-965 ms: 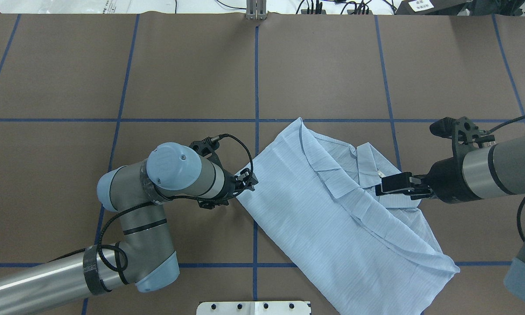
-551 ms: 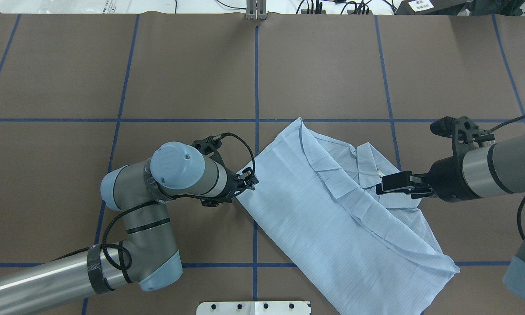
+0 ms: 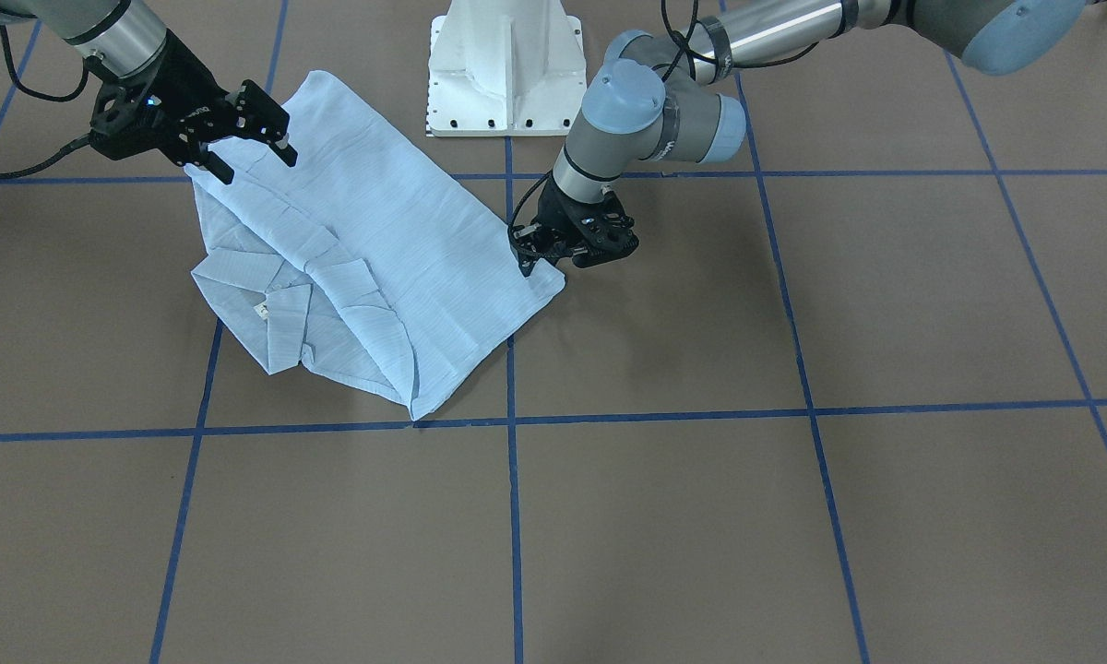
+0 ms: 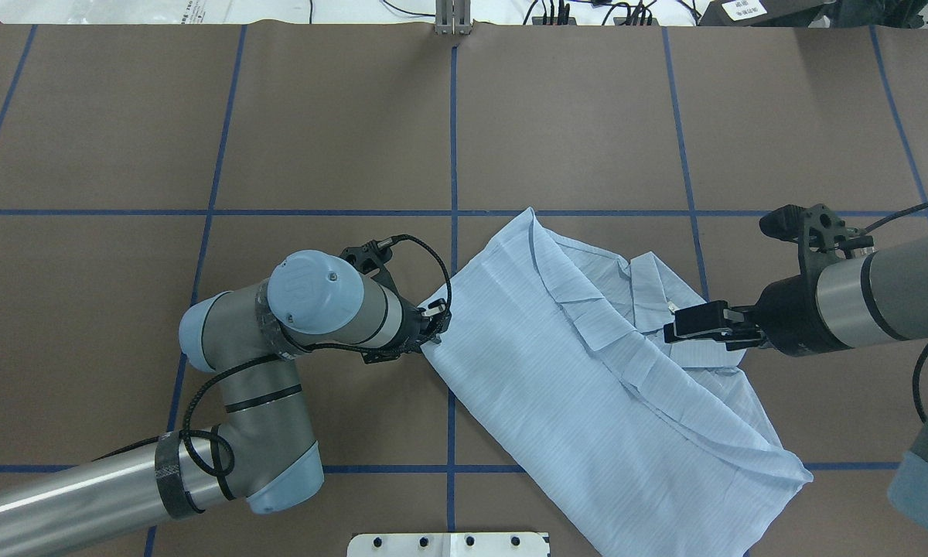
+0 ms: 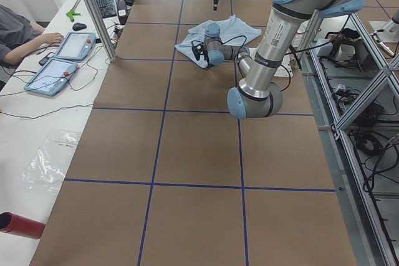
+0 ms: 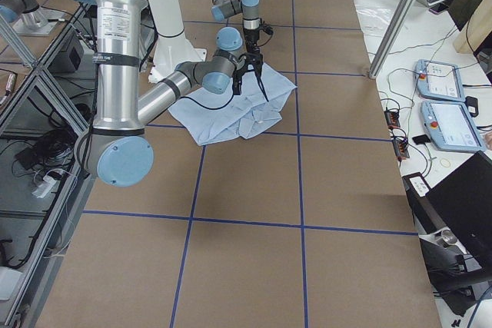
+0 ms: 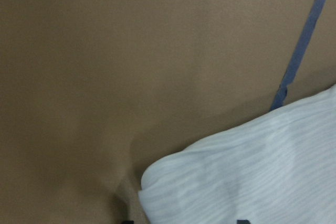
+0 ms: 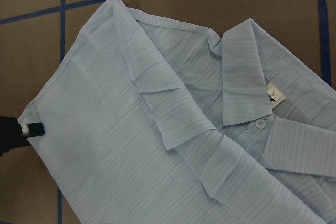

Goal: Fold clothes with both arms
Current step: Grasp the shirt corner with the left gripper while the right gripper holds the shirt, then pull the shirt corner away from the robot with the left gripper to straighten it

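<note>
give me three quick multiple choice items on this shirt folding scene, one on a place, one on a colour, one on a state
1. Where is the left hand relative to the shirt? A over its middle; B at one corner; C far from it.
2. What colour are the tape lines? A blue; B red; C yellow.
3. The right hand is: A shut on the shirt; B shut and empty; C open.
Answers: B, its fingertips sit at the corner in the overhead view; A, the grid reads blue; C, its fingers are spread apart in the front-facing view.
</note>
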You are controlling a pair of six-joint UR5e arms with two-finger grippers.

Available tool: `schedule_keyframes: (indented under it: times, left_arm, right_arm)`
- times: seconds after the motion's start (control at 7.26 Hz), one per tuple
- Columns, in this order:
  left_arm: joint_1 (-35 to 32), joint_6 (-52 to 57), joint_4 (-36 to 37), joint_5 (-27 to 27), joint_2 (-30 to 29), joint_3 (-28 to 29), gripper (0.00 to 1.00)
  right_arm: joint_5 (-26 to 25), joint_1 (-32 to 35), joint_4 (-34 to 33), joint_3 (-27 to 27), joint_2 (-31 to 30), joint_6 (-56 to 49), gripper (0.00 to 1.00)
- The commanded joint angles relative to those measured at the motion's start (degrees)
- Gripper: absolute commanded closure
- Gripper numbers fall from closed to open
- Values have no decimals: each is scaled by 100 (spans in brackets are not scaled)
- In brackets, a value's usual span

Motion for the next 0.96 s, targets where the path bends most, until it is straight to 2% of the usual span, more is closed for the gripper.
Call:
schedule_keyframes:
  times: [0.0,0.55,0.83]
  left_arm:
    - [-84,5,21,-33,7,-100,100]
    - [-978,101,355,37,7,4,100]
    - [-1427,723,320,264,-359,659,100]
  right_arm:
    - [-16,3,0,-1,0,0,0]
    - [-60,56,9,-45,0,9,0]
    - [-86,117,9,-45,0,9,0]
